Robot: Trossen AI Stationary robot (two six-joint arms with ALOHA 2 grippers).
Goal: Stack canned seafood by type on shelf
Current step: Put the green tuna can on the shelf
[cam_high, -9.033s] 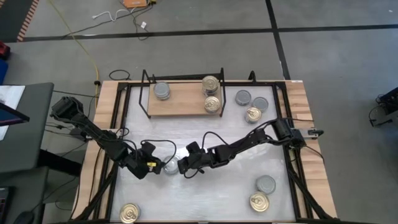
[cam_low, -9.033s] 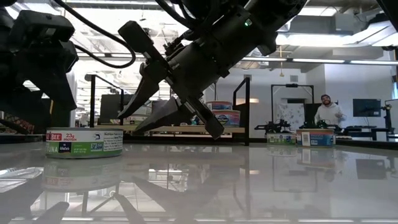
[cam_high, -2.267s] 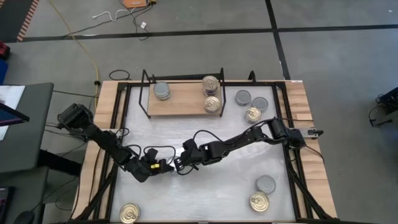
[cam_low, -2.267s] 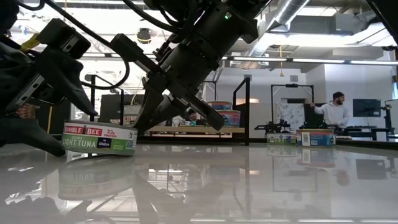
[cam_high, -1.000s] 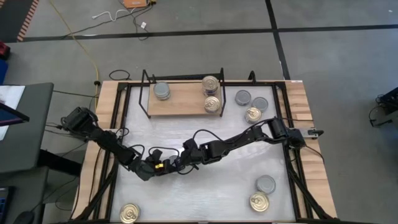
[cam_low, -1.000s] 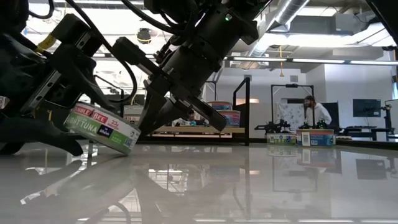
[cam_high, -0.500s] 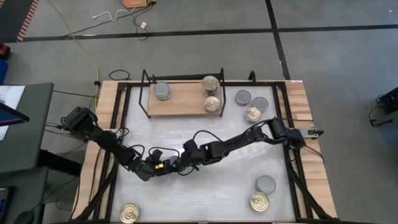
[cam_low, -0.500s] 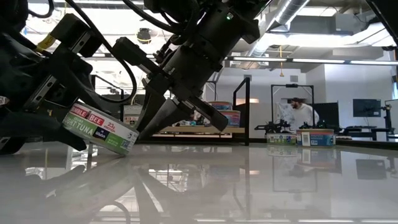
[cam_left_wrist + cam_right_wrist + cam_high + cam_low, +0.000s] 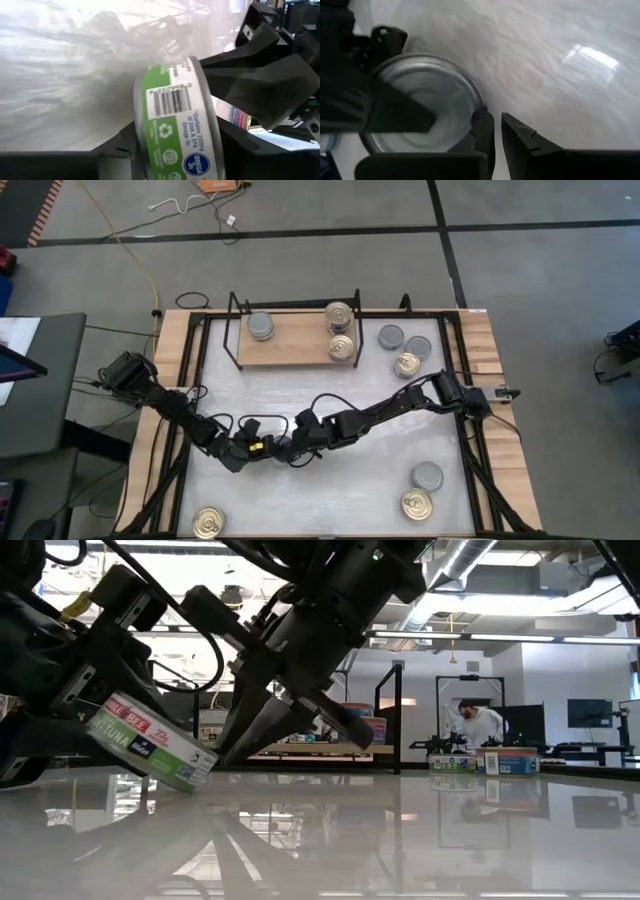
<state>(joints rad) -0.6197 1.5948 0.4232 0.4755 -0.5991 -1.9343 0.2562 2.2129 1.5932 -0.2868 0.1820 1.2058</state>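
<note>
Glossy white bench [image 9: 380, 470] carries both arms at its middle, with the wooden shelf [image 9: 295, 345] at the far edge already bearing a grey tin and stacked gold ones. Left pincer [image 9: 60, 735] is clamped on a green-labelled tuna tin [image 9: 150, 745], tilted, one edge low. Right pincer [image 9: 497, 131], fingers nearly together, sits just beside that tin's rim.

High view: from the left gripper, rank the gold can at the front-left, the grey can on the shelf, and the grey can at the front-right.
From the left gripper:
1. Gold can, front-left corner.
2. Grey can on the shelf, back left.
3. Grey can, front-right.
</note>
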